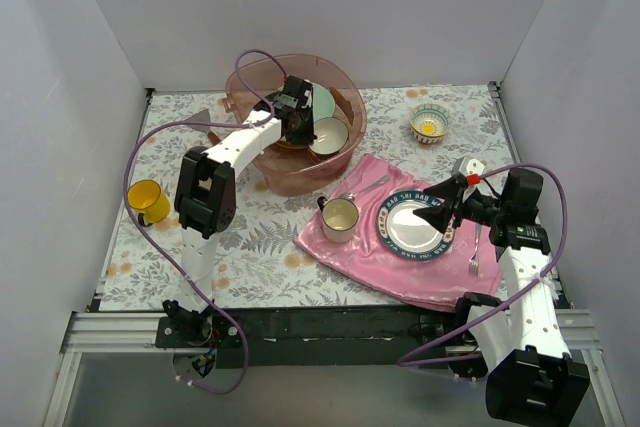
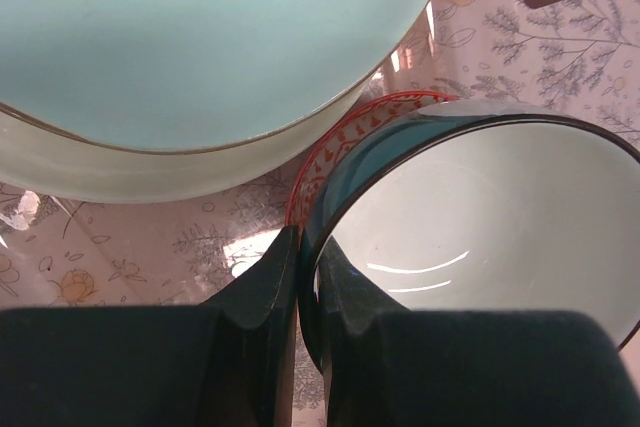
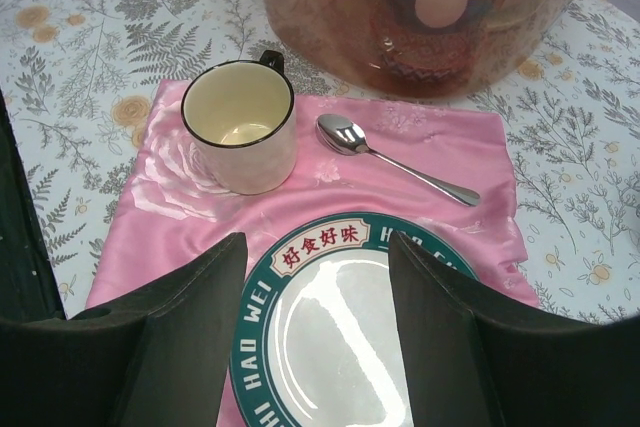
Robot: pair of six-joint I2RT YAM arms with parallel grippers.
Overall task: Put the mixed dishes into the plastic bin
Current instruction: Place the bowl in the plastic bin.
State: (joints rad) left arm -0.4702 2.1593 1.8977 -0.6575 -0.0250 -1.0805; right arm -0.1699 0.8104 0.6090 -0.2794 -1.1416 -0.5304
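Honestly, my nearest worry is the right gripper (image 3: 315, 247). Its fingers stand apart, holding nothing, high over the lettered plate (image 3: 330, 347) on the pink cloth (image 1: 340, 247) toward the tabletop's near right. Closing there would grip only air.

Farther back, at the far edge, the left gripper (image 2: 305, 247) is pinched on the rim of the white-lined bowl (image 2: 480, 217), inside the bin beside the mint plate (image 2: 200, 37). I can't tell whether the bowl rests on the floor, so letting go might drop it against that plate.

The right arm sits folded, wrist angled left and down. The left arm stretches forward and dips over the bin's near wall. The yellow mug (image 1: 146, 199) waits at the left edge, and the small bowl (image 1: 430, 124) sits near the far right corner.
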